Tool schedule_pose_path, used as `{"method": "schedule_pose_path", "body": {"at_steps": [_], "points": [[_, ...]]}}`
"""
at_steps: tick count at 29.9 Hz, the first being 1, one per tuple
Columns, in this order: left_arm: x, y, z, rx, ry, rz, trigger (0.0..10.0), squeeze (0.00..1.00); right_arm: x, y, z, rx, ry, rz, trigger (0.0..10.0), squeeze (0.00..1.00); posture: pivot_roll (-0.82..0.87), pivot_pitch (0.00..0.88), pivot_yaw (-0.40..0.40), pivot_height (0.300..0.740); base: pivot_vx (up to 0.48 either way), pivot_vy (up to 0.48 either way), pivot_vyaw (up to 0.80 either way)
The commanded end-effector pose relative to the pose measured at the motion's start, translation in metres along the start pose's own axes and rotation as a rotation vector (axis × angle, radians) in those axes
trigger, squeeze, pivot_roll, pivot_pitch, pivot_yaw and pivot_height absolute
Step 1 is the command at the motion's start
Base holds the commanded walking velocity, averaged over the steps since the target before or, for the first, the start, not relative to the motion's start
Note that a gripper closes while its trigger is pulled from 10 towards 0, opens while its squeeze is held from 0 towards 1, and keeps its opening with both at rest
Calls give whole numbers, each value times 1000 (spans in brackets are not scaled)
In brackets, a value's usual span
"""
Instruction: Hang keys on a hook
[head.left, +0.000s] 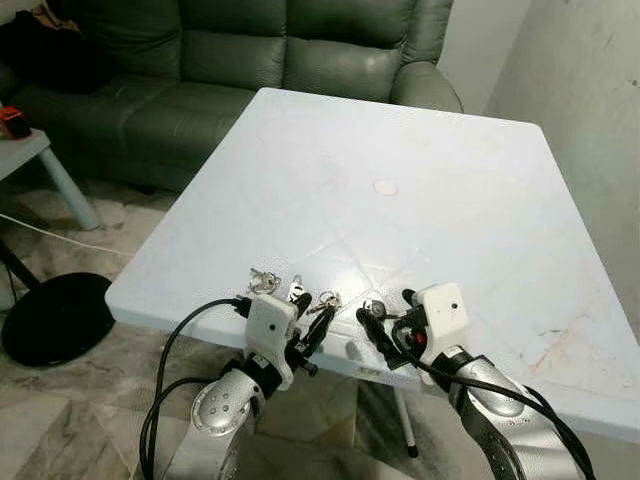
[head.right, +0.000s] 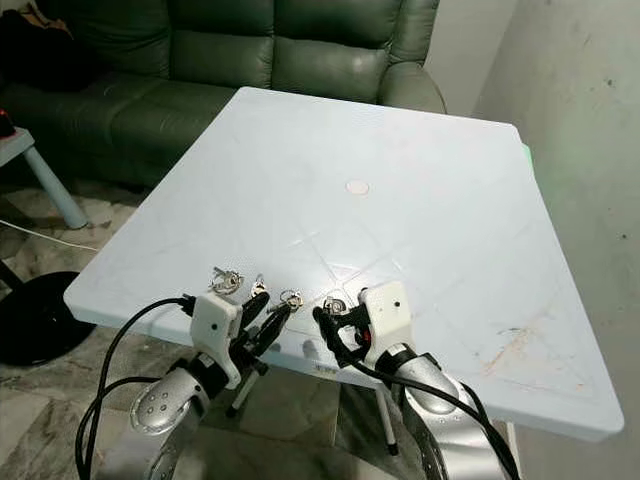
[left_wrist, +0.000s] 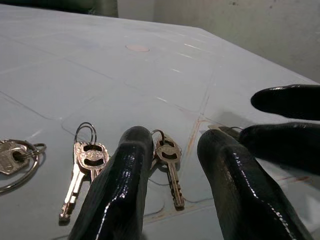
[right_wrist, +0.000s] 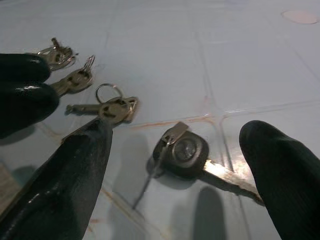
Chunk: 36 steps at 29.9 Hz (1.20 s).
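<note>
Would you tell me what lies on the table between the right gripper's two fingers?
In the right wrist view, the black-headed key lies flat on the table between the open right gripper fingers.

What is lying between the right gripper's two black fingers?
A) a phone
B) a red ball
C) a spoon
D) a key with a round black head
D: in the right wrist view, the black-headed key lies flat on the white table between the open right gripper.
</note>
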<state>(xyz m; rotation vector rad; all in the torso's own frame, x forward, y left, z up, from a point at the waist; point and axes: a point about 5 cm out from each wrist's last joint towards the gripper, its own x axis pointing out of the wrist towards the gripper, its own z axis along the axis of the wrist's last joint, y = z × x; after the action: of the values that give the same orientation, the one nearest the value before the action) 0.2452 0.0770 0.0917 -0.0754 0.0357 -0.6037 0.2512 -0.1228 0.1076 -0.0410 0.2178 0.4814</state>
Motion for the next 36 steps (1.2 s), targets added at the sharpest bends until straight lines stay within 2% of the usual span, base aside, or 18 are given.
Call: {"method": "schedule_pose_path", "body": {"at_steps": [1,10,12,13,14,16,18,19,25,27,28,29,31,32,33,34,35,36], "points": [[-2,-2,2,6,1,-2,10000,0,-1,3,4,-19,-2,1,9804,0,117,107,-67,740,0,0,0],[-5,-5,2,-24,0,11,10000,0,-3,7,3,-31,14,29,10000,0,118,113,-71,740,0,0,0],[-5,-5,2,-45,-1,17,10000,0,-3,7,3,-33,11,23,9216,0,118,114,-72,740,0,0,0],[-5,-5,2,-37,1,16,10000,0,-3,7,4,-30,8,16,7647,0,118,115,-74,740,0,0,0],[-5,-4,2,-25,3,15,10000,0,-3,6,4,-25,5,9,4824,0,118,115,-74,740,0,0,0],[-5,-5,2,-31,4,15,10000,0,-3,8,6,-20,-3,5,2314,0,116,116,-76,740,0,0,0],[-4,-5,2,-30,3,15,10000,0,-4,9,7,-23,-2,5,1412,0,115,116,-76,740,0,0,0],[-4,-5,2,-30,4,16,10000,0,-4,11,8,-23,-7,5,353,0,115,116,-76,740,0,0,0],[-4,-5,2,-33,4,17,10000,0,-4,12,7,-10,0,-5,0,0,114,117,-76,740,0,0,0],[-4,-6,3,-38,3,17,10000,0,-5,14,8,-24,-4,9,1098,0,113,120,-77,740,0,0,0],[-4,-6,3,-38,3,17,10000,0,-5,14,7,-17,0,17,2275,0,114,123,-78,740,0,0,0],[-4,-6,3,-38,4,19,10000,0,-6,15,7,-12,6,22,1294,0,114,124,-79,740,0,0,0],[-4,-5,3,-39,4,20,10000,0,-7,16,6,-17,9,23,1804,0,114,125,-80,740,0,0,0],[-5,-5,3,-40,5,20,10000,0,-7,17,5,-19,19,24,3333,0,114,126,-81,740,0,0,0],[-5,-6,2,-40,6,21,10000,0,-7,17,4,-21,23,26,3333,0,114,126,-81,740,0,0,0],[-5,-6,2,-40,6,21,10000,0,-6,18,4,-21,30,29,6039,0,114,127,-81,740,0,0,0],[-5,-6,3,-41,5,20,10000,0,-6,19,2,-17,48,32,9765,0,114,127,-81,740,0,0,0],[-5,-6,2,-42,6,21,10000,0,-6,19,1,-12,56,36,10000,0,114,127,-80,740,0,0,0]]}}
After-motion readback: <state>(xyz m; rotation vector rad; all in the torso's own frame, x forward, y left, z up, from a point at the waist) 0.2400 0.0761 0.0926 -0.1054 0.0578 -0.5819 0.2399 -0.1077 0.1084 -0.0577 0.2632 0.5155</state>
